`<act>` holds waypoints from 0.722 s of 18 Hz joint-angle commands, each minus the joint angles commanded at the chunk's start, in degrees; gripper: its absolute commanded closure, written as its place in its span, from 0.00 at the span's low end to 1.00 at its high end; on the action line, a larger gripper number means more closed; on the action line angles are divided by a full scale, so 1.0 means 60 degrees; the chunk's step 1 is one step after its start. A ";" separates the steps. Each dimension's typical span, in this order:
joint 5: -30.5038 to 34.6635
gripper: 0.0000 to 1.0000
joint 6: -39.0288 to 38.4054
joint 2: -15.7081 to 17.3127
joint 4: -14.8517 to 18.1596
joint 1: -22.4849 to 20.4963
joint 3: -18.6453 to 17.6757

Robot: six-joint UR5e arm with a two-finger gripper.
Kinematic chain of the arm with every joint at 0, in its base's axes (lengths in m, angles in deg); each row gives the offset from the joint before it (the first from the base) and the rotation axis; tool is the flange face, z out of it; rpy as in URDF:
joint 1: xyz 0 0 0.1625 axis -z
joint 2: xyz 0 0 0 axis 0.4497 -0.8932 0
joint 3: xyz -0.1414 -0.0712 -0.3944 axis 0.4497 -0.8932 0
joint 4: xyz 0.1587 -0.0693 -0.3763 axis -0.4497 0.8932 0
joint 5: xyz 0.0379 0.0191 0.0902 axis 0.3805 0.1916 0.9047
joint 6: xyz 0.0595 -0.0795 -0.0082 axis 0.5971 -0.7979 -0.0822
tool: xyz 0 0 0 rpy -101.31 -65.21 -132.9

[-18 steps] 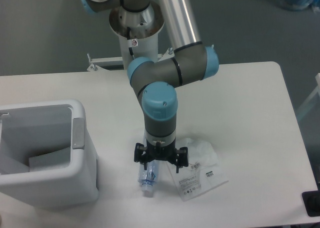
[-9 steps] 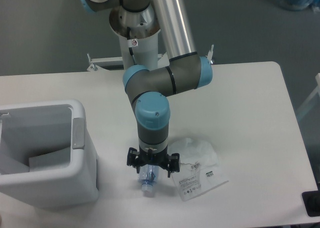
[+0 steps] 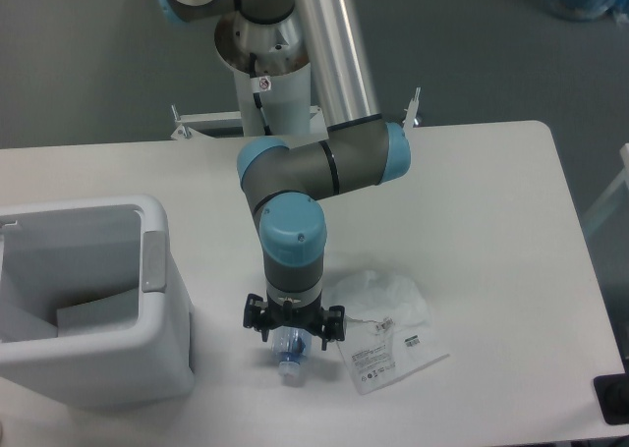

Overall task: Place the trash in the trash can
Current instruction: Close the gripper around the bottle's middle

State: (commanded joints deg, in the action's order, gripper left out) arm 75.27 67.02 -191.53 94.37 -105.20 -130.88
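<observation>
The slim bluish clear bottle (image 3: pixel 290 353) lies on the white table, cap end toward the front edge. Its upper part is hidden under my gripper (image 3: pixel 294 329), which hangs straight down over it with its black jaws spread to either side, open, nothing gripped. The thin translucent white bag (image 3: pixel 385 314) with its printed label lies flat just right of the bottle. The boxy white trash can (image 3: pixel 162 300) stands at the left of the table, its mouth open upward, well left of the gripper.
The arm's base column (image 3: pixel 270 74) rises at the back middle of the table. A pale flat piece (image 3: pixel 93 314) lies inside the trash can. The table's front edge (image 3: pixel 393 437) runs close below the bottle and bag.
My gripper and wrist have shifted left, from between bottle and bag to directly over the bottle. Bottle and bag have not moved.
</observation>
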 joint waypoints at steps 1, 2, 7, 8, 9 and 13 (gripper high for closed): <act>0.0015 0.00 0.0000 -0.0059 0.0000 0.0015 0.0029; 0.0015 0.00 0.0000 -0.0074 0.0000 0.0015 0.0044; 0.0029 0.00 0.0029 -0.0162 -0.0015 0.0015 0.0029; 0.0029 0.00 0.0029 -0.0177 0.0000 0.0015 0.0044; 0.0029 0.00 0.0015 -0.0177 0.0000 0.0015 0.0044; 0.0029 0.00 0.0000 -0.0221 0.0000 0.0015 0.0058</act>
State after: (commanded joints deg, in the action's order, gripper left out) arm 75.45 67.03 -192.85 94.37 -105.11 -130.53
